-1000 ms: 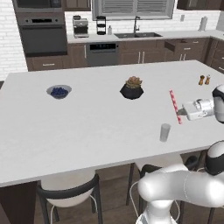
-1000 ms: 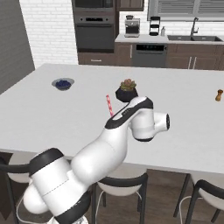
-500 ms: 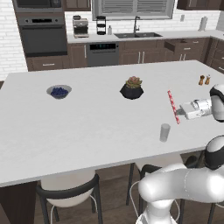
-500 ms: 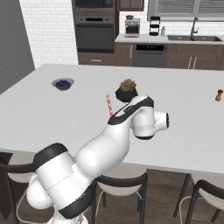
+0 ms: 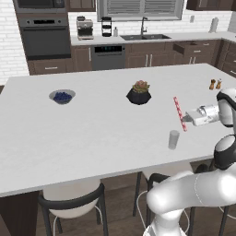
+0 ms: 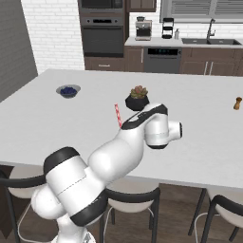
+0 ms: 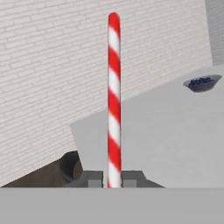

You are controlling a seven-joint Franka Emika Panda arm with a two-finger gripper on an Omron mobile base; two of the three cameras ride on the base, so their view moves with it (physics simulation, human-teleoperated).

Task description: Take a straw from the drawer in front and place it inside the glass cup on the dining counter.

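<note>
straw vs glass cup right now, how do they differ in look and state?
The straw is thin with red and white stripes; the glass cup is a short, clear greyish cylinder. The straw is held in the gripper above the dining counter; the glass cup stands free and upright on it. The straw sits up and to the right of the glass cup, not yet inside. Both are near the counter's front right.

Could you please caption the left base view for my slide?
Gripper holds the straw above the dining counter, just beyond the glass cup.

Dining counter (image 5: pixel 92 138): cup (image 5: pixel 173 139), bowl (image 5: pixel 62 96), plant (image 5: pixel 138 92)
</note>
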